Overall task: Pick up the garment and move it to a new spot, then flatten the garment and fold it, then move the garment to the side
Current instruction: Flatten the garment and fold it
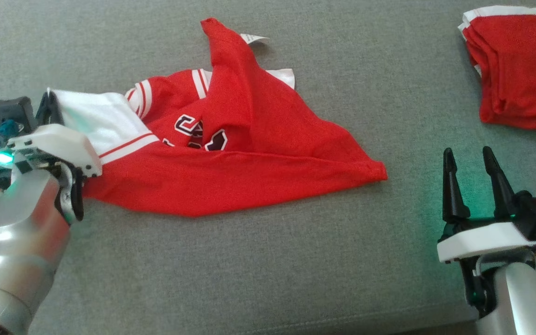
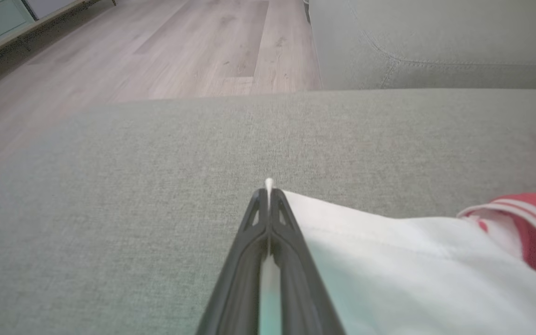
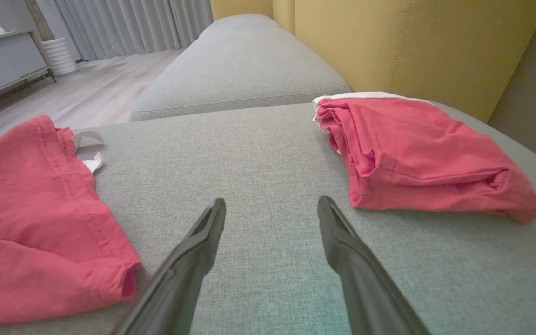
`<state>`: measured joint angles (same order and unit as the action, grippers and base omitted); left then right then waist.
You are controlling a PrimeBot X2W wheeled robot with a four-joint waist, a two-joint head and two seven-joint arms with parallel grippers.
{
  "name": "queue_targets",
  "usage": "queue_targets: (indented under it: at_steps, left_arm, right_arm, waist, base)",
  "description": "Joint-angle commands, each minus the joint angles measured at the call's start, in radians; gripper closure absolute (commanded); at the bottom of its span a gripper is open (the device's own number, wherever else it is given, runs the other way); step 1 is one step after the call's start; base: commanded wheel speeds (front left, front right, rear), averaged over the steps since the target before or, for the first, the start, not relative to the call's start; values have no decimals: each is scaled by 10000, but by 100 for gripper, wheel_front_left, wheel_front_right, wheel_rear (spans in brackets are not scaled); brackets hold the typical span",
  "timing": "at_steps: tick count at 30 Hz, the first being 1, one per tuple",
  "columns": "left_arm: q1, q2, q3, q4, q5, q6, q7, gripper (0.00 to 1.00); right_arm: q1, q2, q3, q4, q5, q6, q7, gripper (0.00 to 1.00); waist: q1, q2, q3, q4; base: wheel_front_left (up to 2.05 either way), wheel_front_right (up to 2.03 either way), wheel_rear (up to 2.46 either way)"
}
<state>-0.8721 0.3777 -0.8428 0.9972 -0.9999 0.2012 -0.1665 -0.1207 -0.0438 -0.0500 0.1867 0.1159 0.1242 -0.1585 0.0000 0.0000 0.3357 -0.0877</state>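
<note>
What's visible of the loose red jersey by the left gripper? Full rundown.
The jersey is soft red cloth with a white sleeve, red-and-white striped trim, dark white-edged lettering partly buried in folds, and a white tag at its far tip. It lies crumpled and not yet flattened, one red flap folded over the front, on the grey cushion. The left gripper is shut on the white sleeve's edge.
</note>
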Motion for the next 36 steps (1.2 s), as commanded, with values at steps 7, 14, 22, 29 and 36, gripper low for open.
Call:
queue_targets:
  at_steps: [7, 14, 22, 29, 36]
  left_arm:
    - [-363, 704, 127, -1278, 604, 43, -736, 100]
    - [595, 1146, 28, -4126, 1122, 227, -917, 100]
    - [3888, 2114, -301, -9068, 1311, 1443, -943, 100]
    - [6615, 2406, -731, -10727, 816, 1949, -931, 100]
    - [7450, 2386, -1132, -9736, 211, 1369, -718, 100]
  right_arm:
    - [-110, -64, 147, 17, 127, 65, -260, 0]
    - [192, -64, -52, 272, 160, 65, -353, 0]
    - [658, -64, -515, 342, 119, 65, -352, 0]
    - [1061, -64, -686, 375, 64, 65, -299, 0]
    - [1315, -64, -591, 288, 72, 65, -137, 0]
  waist:
    - [0, 0, -555, 242]
    - [0, 0, -1396, 654]
    - [0, 0, -2176, 1311]
    - [0, 0, -2746, 1821]
    - [0, 0, -3169, 1919]
  base:
    - [0, 0, 0]
    - [0, 0, 0]
    - [0, 0, 0]
    - [0, 0, 0]
    - [0, 0, 0]
